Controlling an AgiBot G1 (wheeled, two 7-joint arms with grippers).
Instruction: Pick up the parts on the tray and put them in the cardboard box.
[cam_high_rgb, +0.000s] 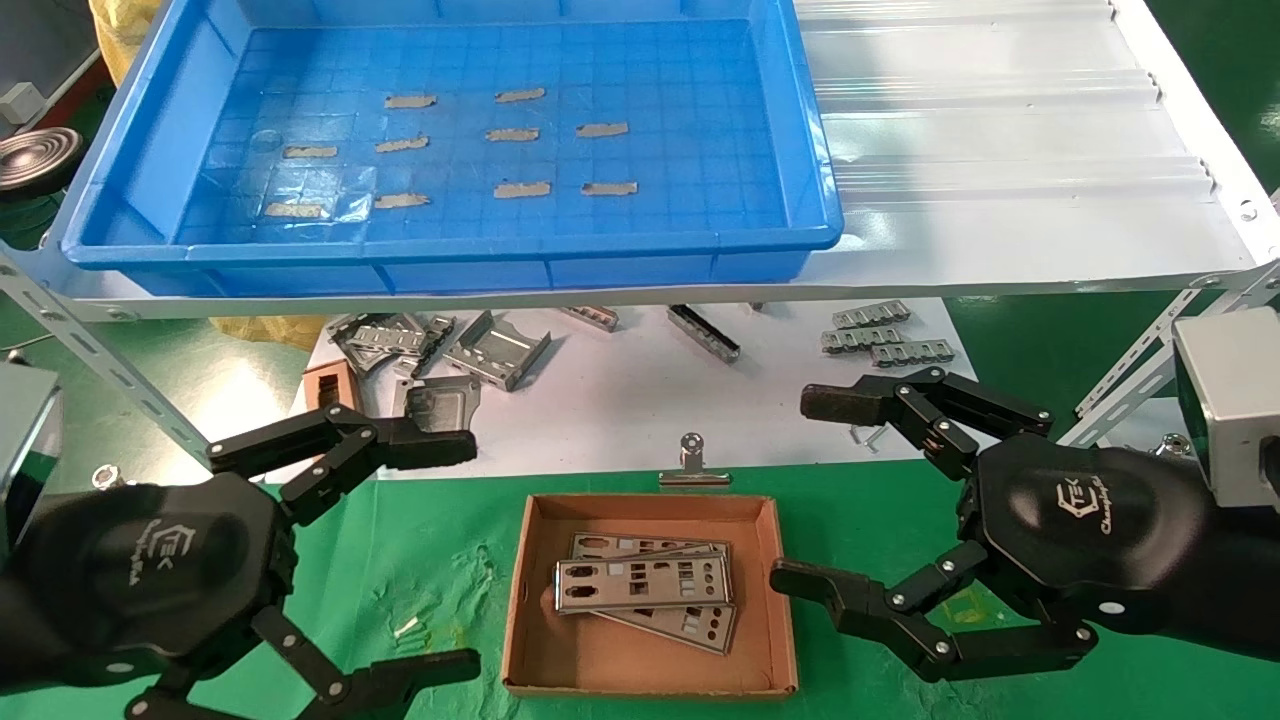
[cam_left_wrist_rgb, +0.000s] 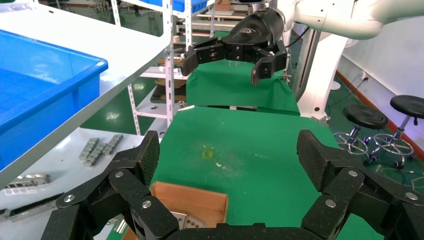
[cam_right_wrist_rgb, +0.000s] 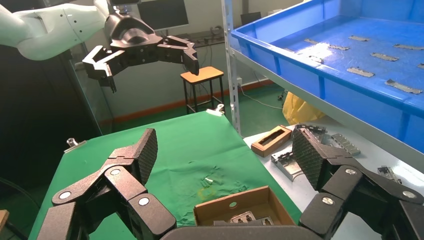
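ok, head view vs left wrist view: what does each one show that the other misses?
Head view only: the blue tray's floor with just grey tape strips on it, no plates; the stacked metal plates lying whole in the cardboard box; the bent brackets on the white sheet; the binder clip.

Left wrist view only: black stools beside the table and the right arm's white housing.

Both: the tray, the box, the green cloth, and the left claw and right claw, both open and empty.

Left gripper (cam_high_rgb: 400, 560) hovers left of the cardboard box (cam_high_rgb: 650, 683), fingers spread; right gripper (cam_high_rgb: 815, 490) hovers right of it, seemingly empty, spread too.
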